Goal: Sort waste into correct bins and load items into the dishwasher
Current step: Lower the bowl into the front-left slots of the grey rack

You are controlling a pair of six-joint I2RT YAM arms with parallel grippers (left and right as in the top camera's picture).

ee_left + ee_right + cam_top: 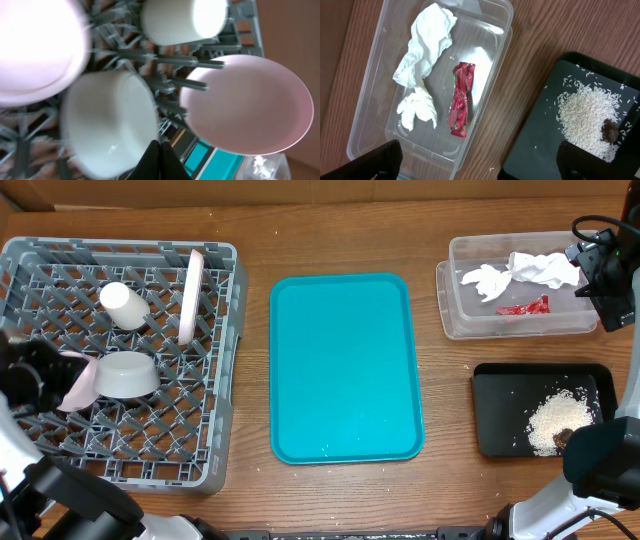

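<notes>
The left gripper (159, 159) is held with its fingers pressed together, well to the left of the teal tray (345, 370), while the right gripper (480, 167) is held spread wide, well to that tray's right.

Clear plastic tub (492, 37); glossy black tray (540, 130); grey plastic rack (215, 360); crumpled paper tissue (427, 42); wood-grain table (250, 240)

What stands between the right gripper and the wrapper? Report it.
Nothing visible. The open right gripper hangs over the tub; the wrapper lies uncovered beside the tissue, not under it.
</notes>
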